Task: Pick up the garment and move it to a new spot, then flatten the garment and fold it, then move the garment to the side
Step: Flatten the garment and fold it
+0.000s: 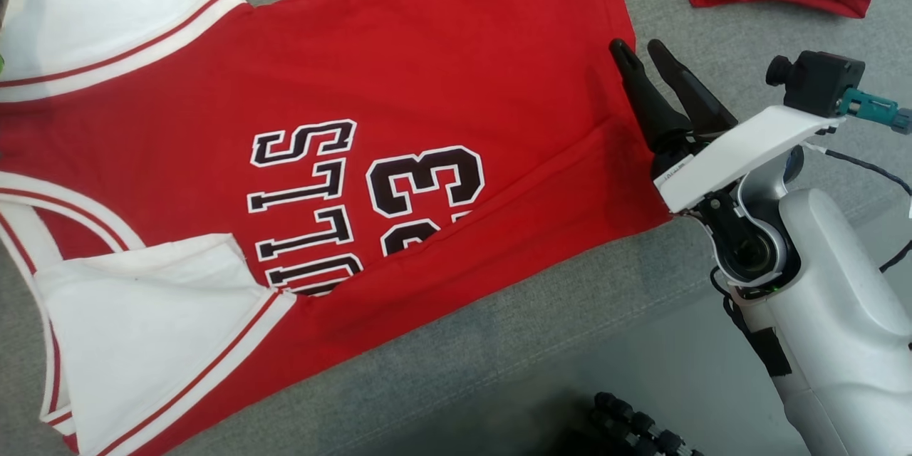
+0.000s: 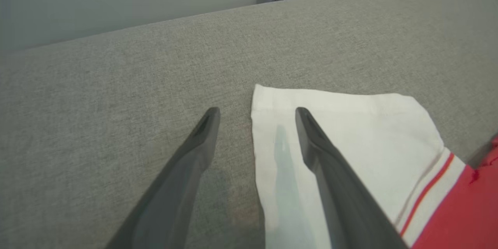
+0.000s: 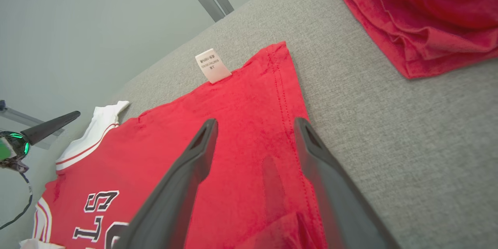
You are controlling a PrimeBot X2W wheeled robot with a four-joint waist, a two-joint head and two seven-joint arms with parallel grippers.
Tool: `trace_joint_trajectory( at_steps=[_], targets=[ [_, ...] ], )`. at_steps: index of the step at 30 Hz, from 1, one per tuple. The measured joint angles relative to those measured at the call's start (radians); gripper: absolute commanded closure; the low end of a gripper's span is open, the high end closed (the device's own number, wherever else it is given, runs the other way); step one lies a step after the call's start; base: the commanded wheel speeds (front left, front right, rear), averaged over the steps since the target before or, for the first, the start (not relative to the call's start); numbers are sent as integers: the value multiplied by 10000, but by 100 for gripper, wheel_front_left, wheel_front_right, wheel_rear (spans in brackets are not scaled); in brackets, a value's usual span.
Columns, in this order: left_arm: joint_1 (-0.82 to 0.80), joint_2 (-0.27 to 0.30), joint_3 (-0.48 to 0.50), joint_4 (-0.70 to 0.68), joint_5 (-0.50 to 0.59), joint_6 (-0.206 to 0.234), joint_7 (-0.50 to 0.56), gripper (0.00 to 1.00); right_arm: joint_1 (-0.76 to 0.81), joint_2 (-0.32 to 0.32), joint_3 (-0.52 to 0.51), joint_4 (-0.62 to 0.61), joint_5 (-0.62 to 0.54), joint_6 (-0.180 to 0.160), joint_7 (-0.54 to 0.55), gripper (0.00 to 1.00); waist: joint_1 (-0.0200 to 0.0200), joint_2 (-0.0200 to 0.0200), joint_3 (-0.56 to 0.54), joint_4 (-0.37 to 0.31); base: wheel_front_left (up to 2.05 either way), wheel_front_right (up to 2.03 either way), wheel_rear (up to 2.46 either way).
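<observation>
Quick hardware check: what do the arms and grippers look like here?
Right gripper: two long, black, tapering fingers on a white flat bracket with a small label. A black camera module with a teal connector sits beside it; thin black cables trail off. Forearm is pale grey, rounded. Left gripper has the same dark fingers.

Right gripper (image 1: 638, 50): two long, dark, tapered fingers (image 1: 645, 96). Behind them a flat white bracket (image 1: 734, 149) (small printed label (image 1: 673, 169) on its edge), then a black camera module (image 1: 819, 82) with a teal connector (image 1: 873, 108). Pale grey forearm (image 1: 841, 299) further back; thin black cables (image 1: 866, 165) alongside.
</observation>
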Motion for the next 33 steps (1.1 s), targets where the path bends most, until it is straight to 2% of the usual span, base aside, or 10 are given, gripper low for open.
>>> trace_joint_trajectory(
  at_steps=[7,12,13,14,15,17,24,33],
  targets=[
    [-274,286,-228,416,393,-15,-150,0,-173,-111,357,13,159,2,-247,0,0,0,420,-433,0,0,0],
    [-474,291,-328,571,518,-15,-244,0,-226,-192,466,46,314,2,-357,0,0,0,529,-531,0,0,0],
    [-511,290,-399,566,537,-17,-226,18,-231,-221,483,67,328,0,-395,0,0,0,540,-527,0,0,0],
    [-542,282,-462,543,546,-46,-174,18,-234,-257,491,86,341,2,-416,0,0,0,542,-511,0,0,0],
    [-579,270,-545,499,545,-58,-157,62,-241,-299,483,115,364,2,-441,0,0,0,536,-484,0,0,0],
    [-611,221,-761,366,545,-92,-105,100,-269,-372,439,192,383,2,-454,0,-1,0,513,-414,0,0,0],
    [-610,19,-1697,-259,453,-140,-311,100,-652,-600,261,608,180,2,-401,0,-1,0,324,-126,0,0,0],
    [-789,35,-2637,-1337,65,-148,-1413,100,-1981,-1170,-12,1653,-836,2,671,0,-1,0,-11,593,0,0,0]
  ],
)
